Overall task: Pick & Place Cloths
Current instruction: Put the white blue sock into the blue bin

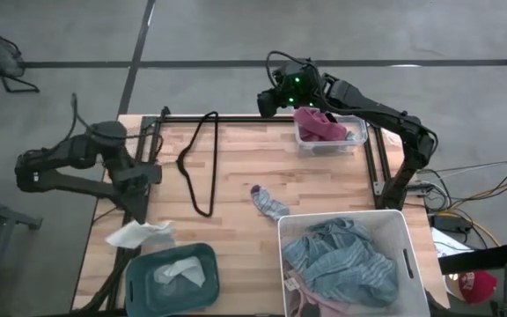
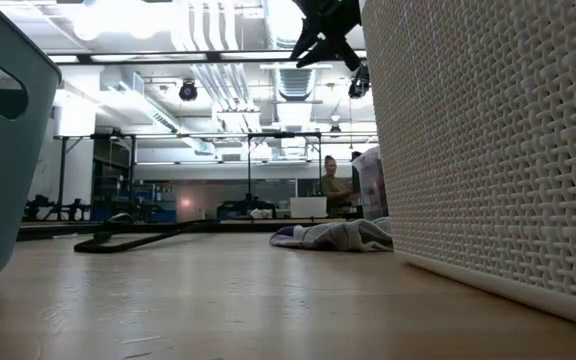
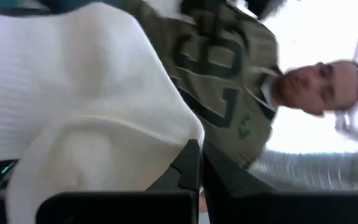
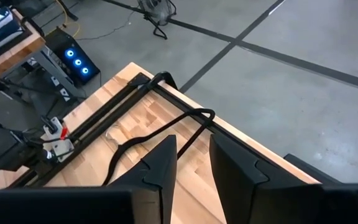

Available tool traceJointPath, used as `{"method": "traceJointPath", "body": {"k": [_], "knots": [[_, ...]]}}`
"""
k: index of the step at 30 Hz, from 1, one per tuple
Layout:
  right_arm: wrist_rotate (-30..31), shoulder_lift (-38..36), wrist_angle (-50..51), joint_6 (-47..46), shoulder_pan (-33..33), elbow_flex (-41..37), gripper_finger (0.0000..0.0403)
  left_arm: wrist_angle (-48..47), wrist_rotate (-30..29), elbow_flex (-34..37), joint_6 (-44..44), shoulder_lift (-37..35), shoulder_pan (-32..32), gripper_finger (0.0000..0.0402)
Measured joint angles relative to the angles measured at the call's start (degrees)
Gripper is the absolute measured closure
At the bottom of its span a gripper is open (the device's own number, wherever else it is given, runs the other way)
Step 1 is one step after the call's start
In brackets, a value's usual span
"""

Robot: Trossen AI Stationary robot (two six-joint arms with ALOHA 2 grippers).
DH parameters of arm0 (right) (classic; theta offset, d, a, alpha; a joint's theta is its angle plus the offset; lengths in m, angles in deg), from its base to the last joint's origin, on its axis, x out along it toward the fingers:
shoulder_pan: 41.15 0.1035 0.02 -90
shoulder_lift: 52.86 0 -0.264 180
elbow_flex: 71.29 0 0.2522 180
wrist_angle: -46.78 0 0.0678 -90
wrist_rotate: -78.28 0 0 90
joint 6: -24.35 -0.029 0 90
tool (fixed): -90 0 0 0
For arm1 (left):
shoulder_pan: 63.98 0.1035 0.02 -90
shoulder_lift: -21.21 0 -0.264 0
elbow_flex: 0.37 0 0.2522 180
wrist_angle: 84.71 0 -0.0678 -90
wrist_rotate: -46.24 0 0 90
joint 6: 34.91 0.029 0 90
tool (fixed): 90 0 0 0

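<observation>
- The left gripper [image 3: 194, 180] is closed on a white cloth [image 1: 139, 233]; in the left wrist view its two fingers are pressing together with the white fabric [image 3: 73, 106] bunched just above them. It is hanging near the front left corner of the table [image 1: 227, 167], just beside the teal bin [image 1: 172, 280], probably because the cloth is going into that bin.
- Another pale cloth [image 1: 181, 271] is already lying inside the teal bin.
- The right gripper [image 4: 191, 165] is open, with a clear gap between its fingers and nothing in it. It is hovering at the far side of the table, just beside the small clear bin [image 1: 357, 132], where a dark pink cloth [image 1: 318, 125] is sitting and hanging over the rim; I judge it is getting ready for a next pick.
- A grey sock [image 1: 269, 204] is lying on the bare wood, between the clear bin and the white basket [image 1: 412, 255].
- A blue-striped cloth [image 1: 341, 260] and some pink fabric [image 1: 299, 298] are filling the white basket.
- A black hanger [image 1: 196, 163] is resting on the table, well apart from the teal bin.
</observation>
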Motion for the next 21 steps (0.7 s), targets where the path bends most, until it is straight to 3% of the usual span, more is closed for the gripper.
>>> {"method": "traceJointPath", "body": {"k": [5,15,21], "knots": [[0.02,0.05,-0.09,0.01,0.00,0.00,0.0314,15.24,-0.10,0.31,-5.95,4.48,-4.87,0.0397],[0.07,0.05,-0.14,0.02,-0.02,0.00,0.0352,12.53,1.62,6.04,-6.24,7.99,-18.73,0.0397],[0.10,0.05,-0.17,0.02,-0.02,0.00,0.0363,10.91,1.08,14.99,-6.25,8.37,-24.65,0.0397]]}}
